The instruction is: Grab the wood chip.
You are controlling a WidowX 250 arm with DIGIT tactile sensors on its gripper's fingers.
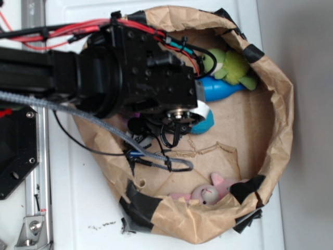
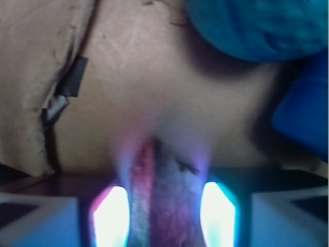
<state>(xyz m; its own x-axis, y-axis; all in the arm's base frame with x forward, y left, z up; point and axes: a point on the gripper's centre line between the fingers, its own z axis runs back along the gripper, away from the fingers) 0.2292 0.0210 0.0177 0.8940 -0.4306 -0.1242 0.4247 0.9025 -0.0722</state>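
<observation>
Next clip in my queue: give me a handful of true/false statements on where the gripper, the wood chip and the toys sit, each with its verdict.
1. In the wrist view, the wood chip lies between the two fingers of the gripper. True.
2. A pink plush toy lies inside the brown paper-lined bin. True.
3. The blue ball is clamped in the gripper. False: it rests on the bin floor beyond the fingertips, apart from them.
4. The green plush toy lies outside the bin on the white table. False: it sits inside, against the paper wall.
5. The robot arm reaches over the bin. True.
</observation>
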